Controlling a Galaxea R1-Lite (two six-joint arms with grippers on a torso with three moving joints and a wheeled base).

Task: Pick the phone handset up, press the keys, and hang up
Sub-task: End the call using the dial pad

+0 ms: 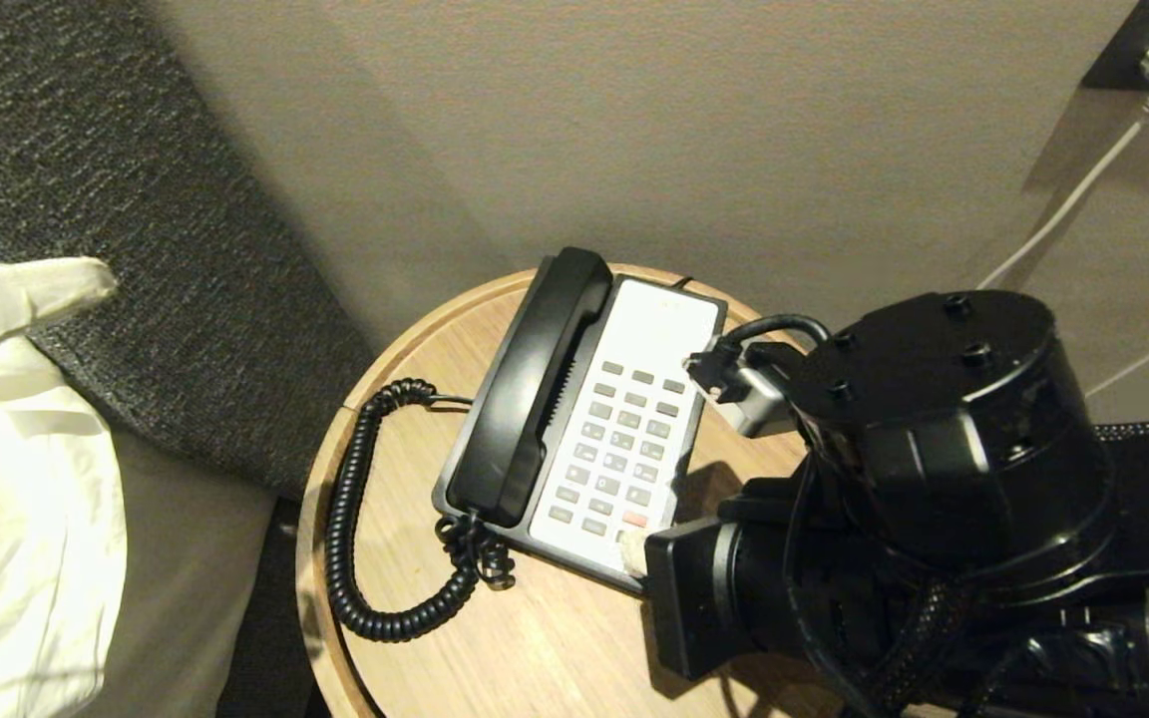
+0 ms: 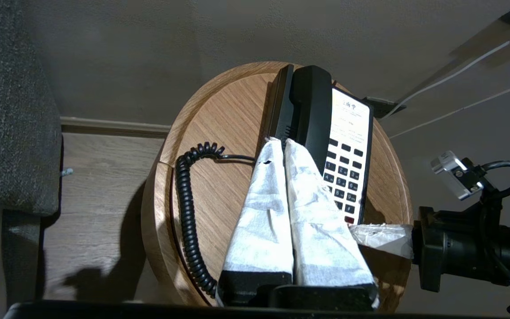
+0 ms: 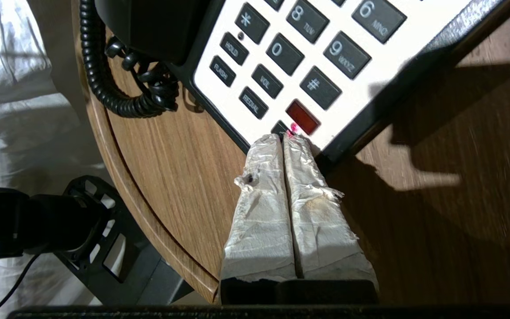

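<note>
The phone handset (image 1: 532,389) lies in its cradle along the left side of the desk phone (image 1: 589,419), which sits on a round wooden bench (image 1: 405,658) against a plain wall. The right gripper (image 3: 285,137) hangs low at the near corner of the phone, its jaws pressed together and holding nothing, the wrapped tips right at the red button (image 3: 302,117) and the small dark key beside it. Whether they actually touch the faceplate is hard to tell from this angle. The left gripper (image 2: 277,144) hovers to the left of the bench, jaws also closed and empty, pointing toward the handset's middle.

The main risk, as I judge it, is a mispress: the closed tips are broader than one of the keys (image 1: 619,444), and these sit in a tight grid, so a small drift would catch two keys or land on the rim. Pushing at the very corner could also slide or tip the light phone on the smooth wood. With the handset down, pressing now would skip the pick-up step.

The handset is glossy black plastic, long and curved; its coiled cord (image 1: 355,538) loops springily near the bench edge and could snag when lifted. The keys are small grey rectangles on a flat white faceplate. The jaw tips wear rough, frayed white tape.
</note>
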